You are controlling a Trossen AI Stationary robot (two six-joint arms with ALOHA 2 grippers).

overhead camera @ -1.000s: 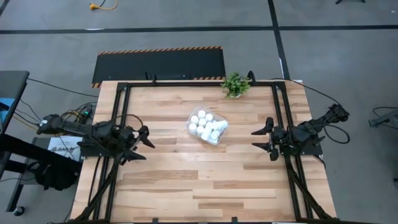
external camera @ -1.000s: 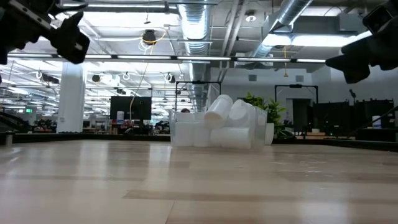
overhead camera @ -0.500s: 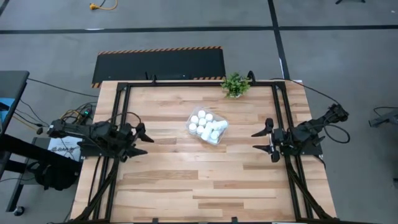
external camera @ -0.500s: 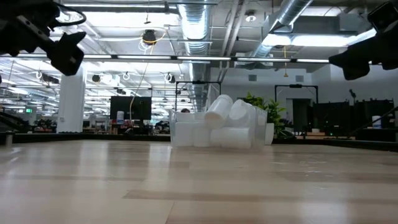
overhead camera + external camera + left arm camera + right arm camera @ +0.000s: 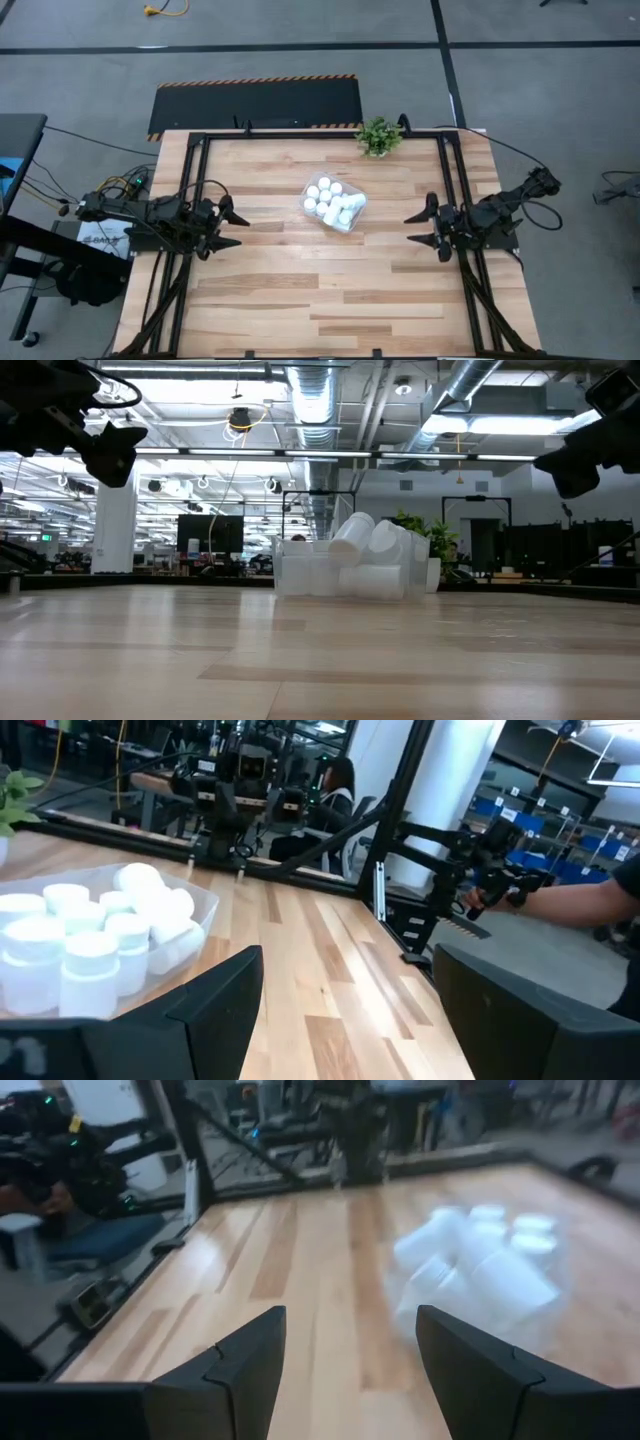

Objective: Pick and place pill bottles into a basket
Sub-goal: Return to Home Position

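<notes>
White bottles [image 5: 333, 203] fill the clear basket [image 5: 362, 212] at mid-worktop [image 5: 280, 290], none lying outside it. Left arm [image 5: 160, 212] and right arm [image 5: 490, 215] hang at opposite edges, jaws wide and empty. The job looks done, with only parking at home left.

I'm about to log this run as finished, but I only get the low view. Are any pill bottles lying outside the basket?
Observer: No. In the high view all the pill bottles sit inside the basket, and I see none loose on the table.
Operator: Are both arms away from it?
Observer: Yes. The left pincer is over the table's left side and the right pincer over its right side, both apart from the basket.
Operator: Is either one holding anything?
Observer: No. The wrist views show both pincers open with nothing between them.
</notes>
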